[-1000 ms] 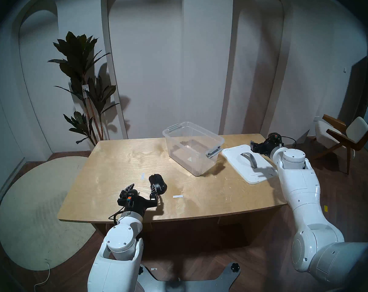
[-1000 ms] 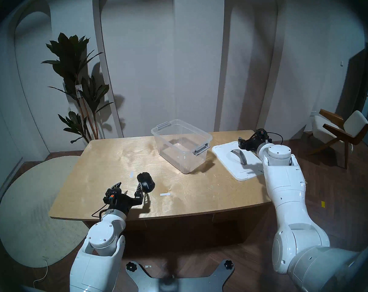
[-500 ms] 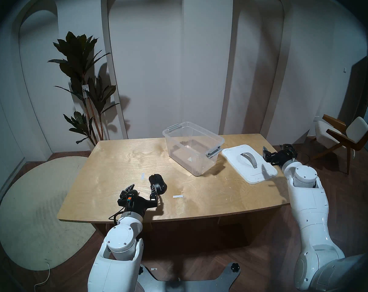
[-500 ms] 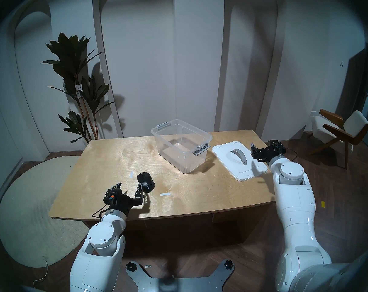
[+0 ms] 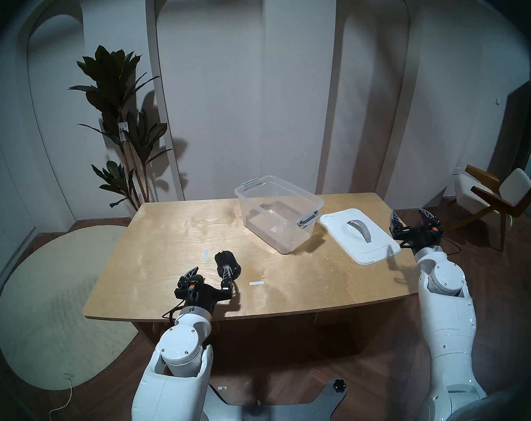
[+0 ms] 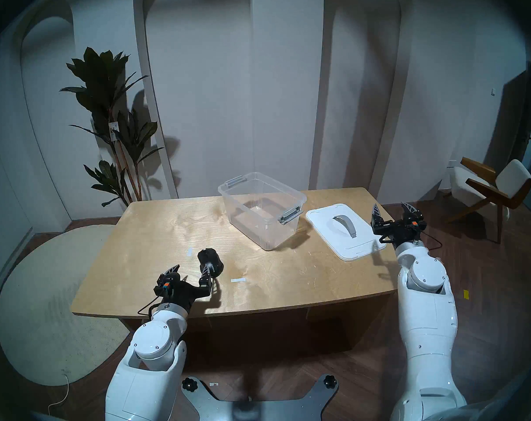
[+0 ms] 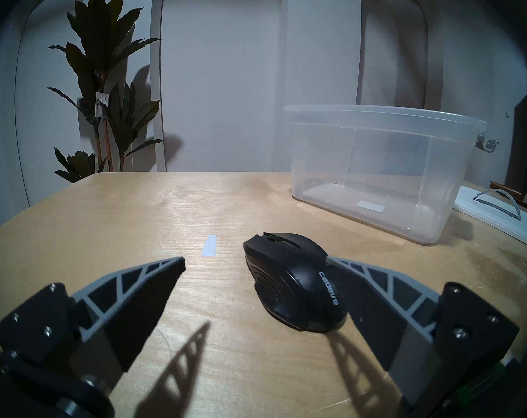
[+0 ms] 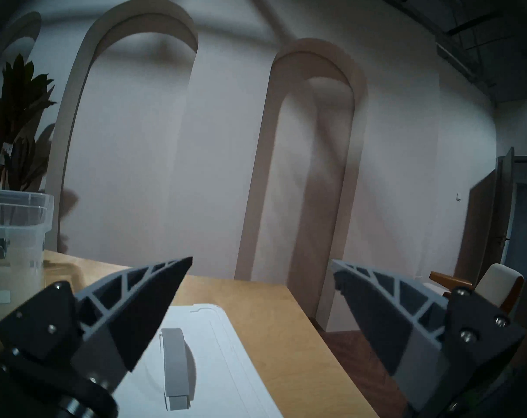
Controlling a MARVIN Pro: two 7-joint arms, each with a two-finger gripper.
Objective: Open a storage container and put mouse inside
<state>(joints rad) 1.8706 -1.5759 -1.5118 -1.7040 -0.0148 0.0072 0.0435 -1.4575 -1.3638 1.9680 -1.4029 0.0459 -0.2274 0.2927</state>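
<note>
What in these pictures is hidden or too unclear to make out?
- Mouse: left wrist view, its far side hides whether the right finger touches it.
- Plant tag: head view, print too small.
- Lid: right wrist view, near end cut off by the frame's bottom edge.
- Storage container: right wrist view, cut by the left edge.

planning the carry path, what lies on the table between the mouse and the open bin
Bare tabletop only: in the head view nothing lies between the mouse and the storage container. The tape strips sit off that line.
</note>
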